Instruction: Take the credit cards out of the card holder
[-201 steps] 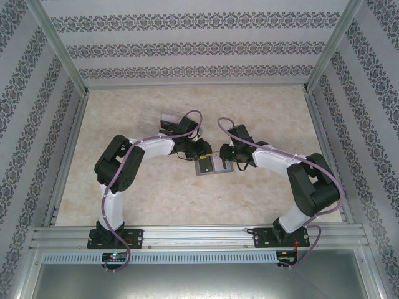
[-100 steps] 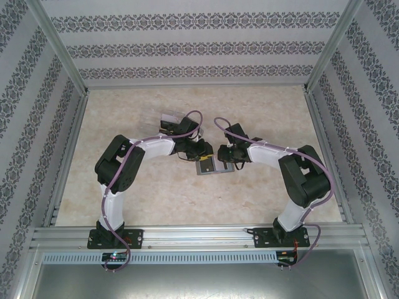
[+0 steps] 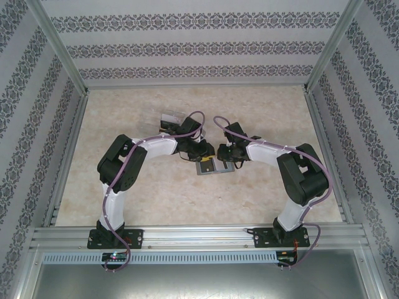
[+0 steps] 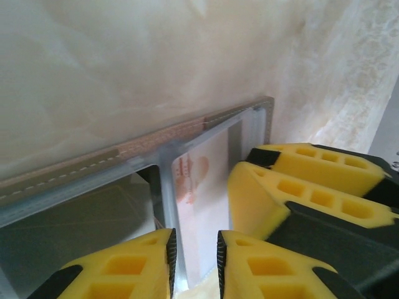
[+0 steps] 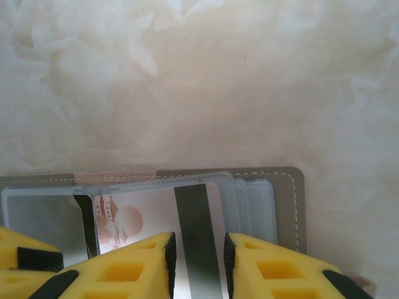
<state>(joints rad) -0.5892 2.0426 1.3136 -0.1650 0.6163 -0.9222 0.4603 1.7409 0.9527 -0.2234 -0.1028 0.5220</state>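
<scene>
The grey card holder (image 3: 206,168) lies open on the table between both grippers, its stitched edge (image 4: 62,175) and right panel (image 5: 288,205) in the wrist views. In its see-through sleeve sits a white credit card (image 5: 140,215) with an orange print and a dark stripe (image 5: 194,218). My right gripper (image 5: 198,265) (image 3: 226,158) is down over this card, jaws a narrow gap apart astride the stripe. My left gripper (image 4: 194,265) (image 3: 202,154) is open by a narrow gap over the sleeve's edge and the same card (image 4: 206,180). The right gripper's yellow fingers (image 4: 287,199) are close beside it.
A small see-through box (image 3: 171,118) stands behind the left wrist. Patterned walls and metal rails (image 3: 193,233) bound the marble-look table (image 3: 156,199). Both arms bend inward and meet at the centre.
The right arm's elbow has swung inward and its gripper crept slightly left. The left arm shifted a little right. The card holder stays in place.
</scene>
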